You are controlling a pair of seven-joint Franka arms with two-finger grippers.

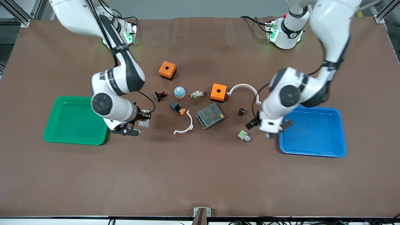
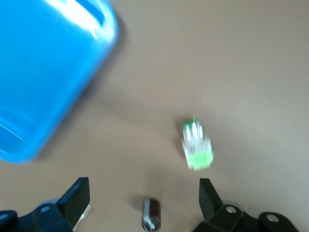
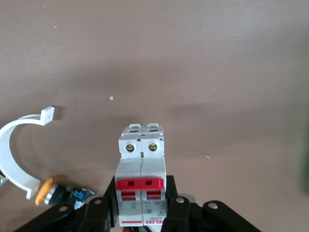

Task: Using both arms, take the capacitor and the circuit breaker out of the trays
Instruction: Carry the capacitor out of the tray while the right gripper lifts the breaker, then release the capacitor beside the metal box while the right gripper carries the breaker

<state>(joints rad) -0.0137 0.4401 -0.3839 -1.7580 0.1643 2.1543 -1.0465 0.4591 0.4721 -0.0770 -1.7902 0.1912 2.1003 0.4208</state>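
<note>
The breaker [image 3: 141, 186], a white-grey block with red levers, sits clamped between the fingers of my right gripper [image 3: 141, 208]. In the front view the right gripper [image 1: 141, 121] holds the breaker [image 1: 144, 123] well above the brown table, beside the green tray [image 1: 59, 131]. The capacitor [image 1: 241, 111], a tiny black cylinder, lies on the table between the mesh box and the blue tray [image 1: 312, 151]. My left gripper [image 1: 269, 128] hangs open over the table by the blue tray's edge. In the left wrist view the capacitor [image 2: 150, 213] lies on the table between the open left gripper's [image 2: 144, 199] fingers.
A small grey part with a green top [image 1: 244, 135] [image 2: 197, 145] lies near the left gripper. The metal mesh box [image 1: 210, 116], two orange boxes [image 1: 218, 92] [image 1: 167, 70], two white curved pieces [image 1: 185, 126] [image 1: 245, 90] and an orange-capped button [image 1: 178, 108] lie mid-table.
</note>
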